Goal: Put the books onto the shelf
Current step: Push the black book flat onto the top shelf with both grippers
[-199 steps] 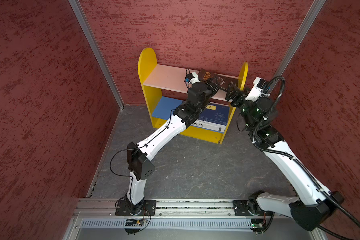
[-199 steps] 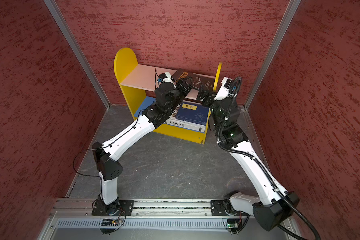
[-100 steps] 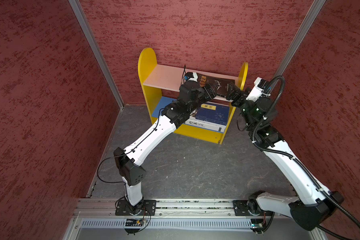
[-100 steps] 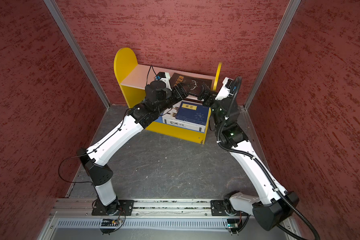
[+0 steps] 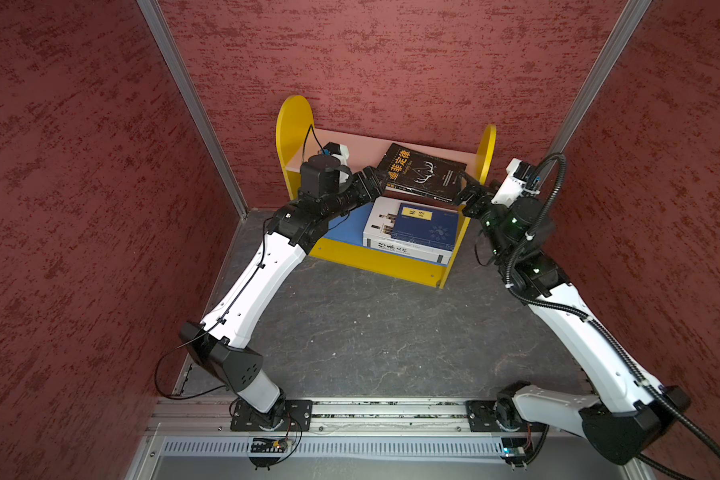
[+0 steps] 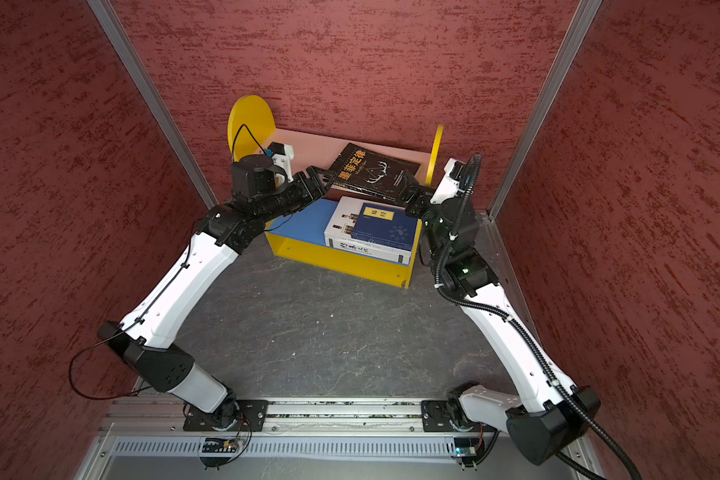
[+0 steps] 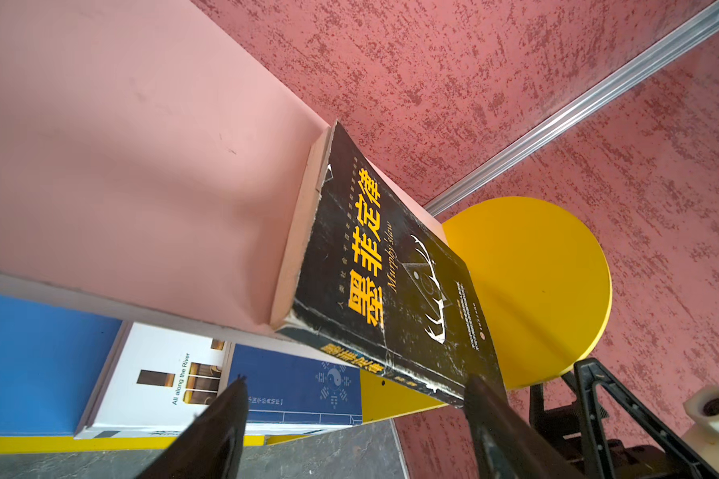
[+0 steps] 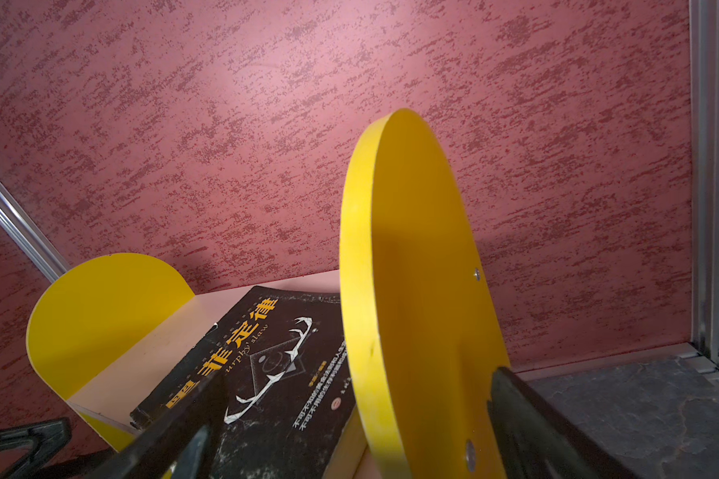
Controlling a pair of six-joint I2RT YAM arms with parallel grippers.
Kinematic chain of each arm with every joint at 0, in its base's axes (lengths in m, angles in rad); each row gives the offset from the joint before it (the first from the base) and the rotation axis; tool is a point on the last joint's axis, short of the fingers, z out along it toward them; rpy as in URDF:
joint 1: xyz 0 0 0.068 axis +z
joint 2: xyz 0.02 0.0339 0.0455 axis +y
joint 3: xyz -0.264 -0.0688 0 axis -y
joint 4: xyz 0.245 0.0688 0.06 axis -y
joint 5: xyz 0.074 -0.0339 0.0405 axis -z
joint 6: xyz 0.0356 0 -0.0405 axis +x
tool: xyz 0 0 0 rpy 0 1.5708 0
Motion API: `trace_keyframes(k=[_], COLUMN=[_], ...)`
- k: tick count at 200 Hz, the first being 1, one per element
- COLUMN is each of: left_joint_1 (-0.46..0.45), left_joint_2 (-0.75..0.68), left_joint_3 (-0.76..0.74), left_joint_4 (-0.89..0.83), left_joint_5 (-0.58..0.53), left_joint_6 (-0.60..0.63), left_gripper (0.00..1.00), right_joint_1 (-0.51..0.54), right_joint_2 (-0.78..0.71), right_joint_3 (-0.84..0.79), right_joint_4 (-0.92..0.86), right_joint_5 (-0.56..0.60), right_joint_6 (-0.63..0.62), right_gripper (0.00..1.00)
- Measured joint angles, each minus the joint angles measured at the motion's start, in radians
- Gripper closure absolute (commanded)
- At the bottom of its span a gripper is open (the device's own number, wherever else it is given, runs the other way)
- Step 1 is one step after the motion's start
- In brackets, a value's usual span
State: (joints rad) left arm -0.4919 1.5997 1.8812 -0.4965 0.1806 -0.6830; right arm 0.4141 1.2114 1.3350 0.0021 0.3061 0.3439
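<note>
The shelf (image 5: pixel 294 124) stands against the back wall, with yellow side panels, a pink upper board (image 5: pixel 362 145) and a blue lower board (image 5: pixel 346 224). A black book (image 5: pixel 425 172) with orange characters lies flat on the upper board, its spine hanging over the front edge. A large white book (image 5: pixel 381 220) and a navy book (image 5: pixel 427 224) lie stacked on the lower board. My left gripper (image 5: pixel 371 185) is open at the black book's left front corner, holding nothing. My right gripper (image 5: pixel 466 187) is open, its jaws on either side of the right side panel (image 8: pixel 411 290) and the book's corner.
Red textured walls close in the left, back and right, with aluminium posts (image 5: pixel 192 104) in the corners. The floor (image 5: pixel 371 332) is dark grey stone. A metal rail (image 5: pixel 391 409) with both arm bases runs along the front.
My left gripper has opened, let go of the black book and drawn back to the left. The book now lies flat on the upper board. The right arm has hardly moved.
</note>
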Motion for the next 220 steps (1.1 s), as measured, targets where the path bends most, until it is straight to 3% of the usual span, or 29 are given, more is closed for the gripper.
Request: trace_keyframes(k=[66, 150, 220], left_joint_1=[0.08, 0.039, -0.007], left_joint_2=[0.043, 0.154, 0.206], left_joint_3=[0.017, 0.118, 0.184], left_joint_4=[0.063, 0.116, 0.113], left_joint_5=[0.119, 0.164, 0.196], left_joint_6=[0.132, 0.195, 0.195], left_gripper=[0.18, 0.18, 0.18], right_joint_1=[0.0, 0.0, -0.006], right_joint_2=[0.016, 0.016, -0.029], right_joint_3=[0.0, 0.0, -0.002], right_joint_4=[-0.038, -0.052, -0.061], right_joint_5=[-0.026, -0.074, -0.147], right_joint_6=[0.001, 0.001, -0.068], right_gripper=[0.01, 0.01, 0.01])
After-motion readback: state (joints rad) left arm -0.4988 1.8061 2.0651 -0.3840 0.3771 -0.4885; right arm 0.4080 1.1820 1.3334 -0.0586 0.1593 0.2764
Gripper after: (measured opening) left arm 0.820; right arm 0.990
